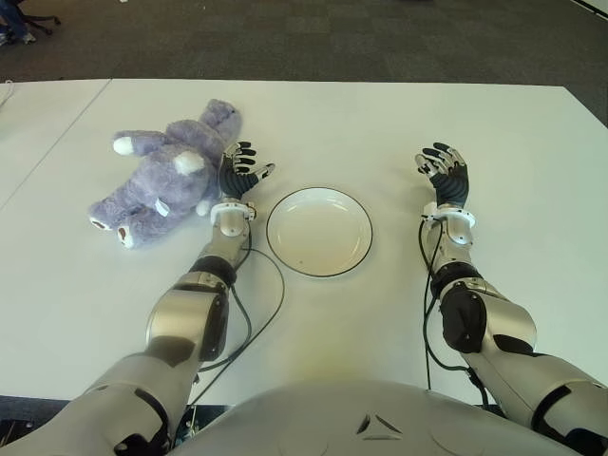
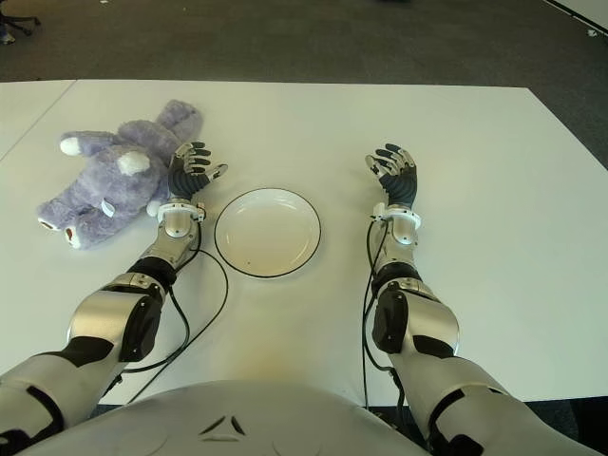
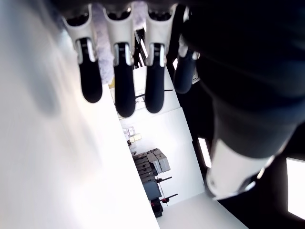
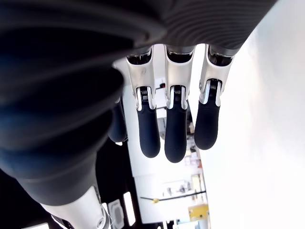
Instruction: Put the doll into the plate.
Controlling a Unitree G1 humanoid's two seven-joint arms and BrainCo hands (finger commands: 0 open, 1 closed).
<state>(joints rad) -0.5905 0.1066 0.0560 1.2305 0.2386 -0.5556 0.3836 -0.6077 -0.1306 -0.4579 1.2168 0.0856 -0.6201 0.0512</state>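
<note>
I'm seeing my left hand point(image 1: 241, 176) holding its fingers point(image 3: 120, 83) spread and empty just beside the one purple doll point(image 1: 161, 176) lying toward the tabletop's point(image 1: 399, 313) left edge, one empty plate point(image 1: 319, 232) mid-table, my right hand point(image 1: 445, 176) likewise splaying, dark carpet point(image 1: 332, 38) beyond.

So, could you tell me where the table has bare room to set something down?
The table is bare beyond the plate, and between plate and open right hand; right of that hand is free too. The plate itself is empty. It is crowded on the left, where the open left hand sits against the purple doll.
</note>
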